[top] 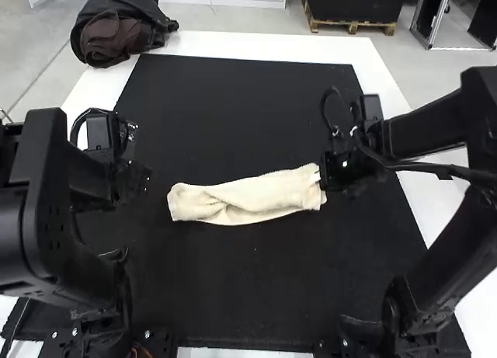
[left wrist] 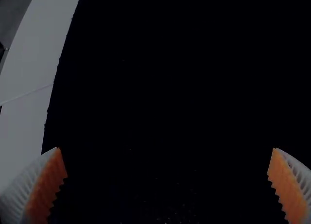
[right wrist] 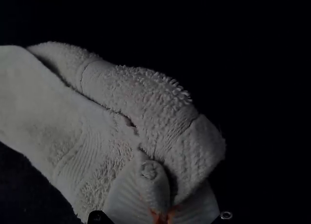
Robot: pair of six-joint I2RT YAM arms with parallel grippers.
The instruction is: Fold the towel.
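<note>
A cream towel [top: 248, 196] lies in a long, narrow, bunched strip across the middle of the black mat. My right gripper [top: 328, 175] is at the strip's right end. In the right wrist view, this gripper [right wrist: 163, 215] is shut on a pinched edge of the towel [right wrist: 131, 97], whose thick folds rise around the fingertips. My left gripper [top: 140, 179] is over the mat, left of the towel and apart from it. Its fingers stand wide apart in the left wrist view, where the gripper [left wrist: 167, 161] has nothing between its pads.
The black mat [top: 233, 102] covers most of the white table [top: 369, 63]. A dark bag [top: 116, 28] rests at the table's far left corner. A cable [top: 435, 168] runs along the right arm.
</note>
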